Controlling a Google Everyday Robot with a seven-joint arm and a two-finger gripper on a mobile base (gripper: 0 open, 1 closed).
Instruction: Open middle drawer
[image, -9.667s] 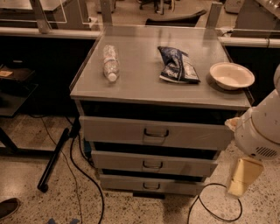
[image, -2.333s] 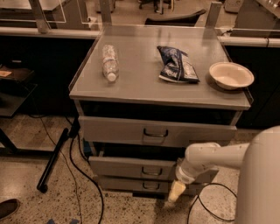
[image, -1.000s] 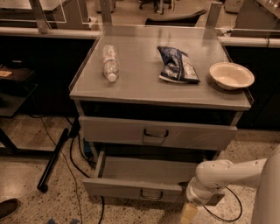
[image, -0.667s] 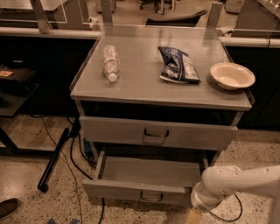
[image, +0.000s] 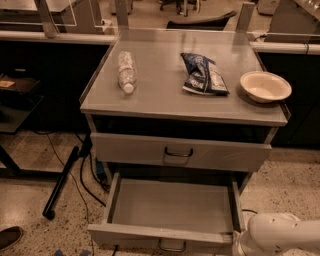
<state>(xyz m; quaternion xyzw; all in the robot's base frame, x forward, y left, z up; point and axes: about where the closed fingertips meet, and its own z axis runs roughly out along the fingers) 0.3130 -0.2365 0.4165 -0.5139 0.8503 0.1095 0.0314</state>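
While middle drawer (image: 169, 206) gapes, hand cropped lower-right

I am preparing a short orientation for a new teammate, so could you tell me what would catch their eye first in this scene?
The middle drawer stands pulled far out beneath the top drawer, showing its flat grey tray. The robot's white arm enters at the bottom right, with the gripper low beside the drawer's right front corner. On the cabinet top lie a plastic bottle, a dark snack bag and a pale bowl.
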